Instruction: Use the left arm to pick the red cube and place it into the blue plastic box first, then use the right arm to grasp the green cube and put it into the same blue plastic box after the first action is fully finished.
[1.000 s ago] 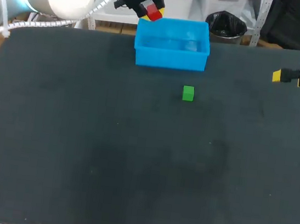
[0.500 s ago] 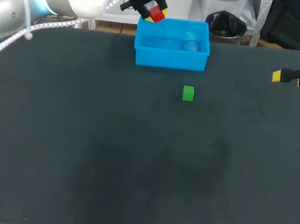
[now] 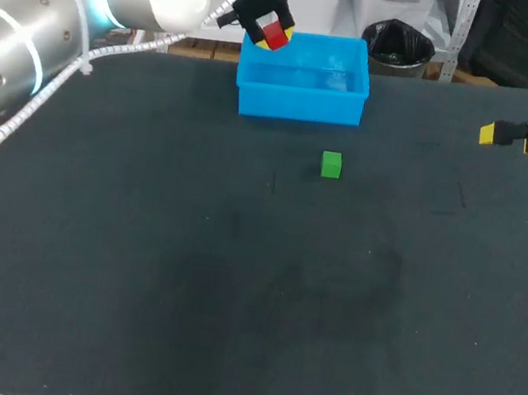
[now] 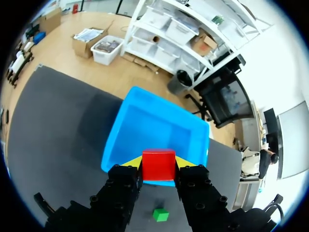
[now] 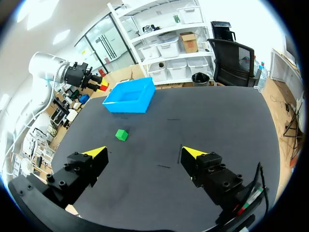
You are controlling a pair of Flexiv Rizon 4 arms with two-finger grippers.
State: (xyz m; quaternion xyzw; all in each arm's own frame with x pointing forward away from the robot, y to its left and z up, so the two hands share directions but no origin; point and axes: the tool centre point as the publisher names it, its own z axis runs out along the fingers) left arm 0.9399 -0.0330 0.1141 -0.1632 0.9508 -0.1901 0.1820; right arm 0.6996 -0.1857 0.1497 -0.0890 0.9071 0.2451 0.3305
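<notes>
The dark table (image 3: 231, 300) carries the blue plastic box (image 3: 301, 103) — my left gripper (image 4: 158, 163) hangs above the box's left rim, clamped on the red cube (image 3: 276, 34). My right gripper (image 5: 145, 153) gapes wide, well right of the box — the green cube (image 3: 332, 165) lies just in front of the box.

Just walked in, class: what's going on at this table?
The left pincer is shut on the red cube, holding it in the air at the blue box's rim, not yet released. The green cube sits untouched on the table before the box. The right pincer hangs open off to the right side.
</notes>
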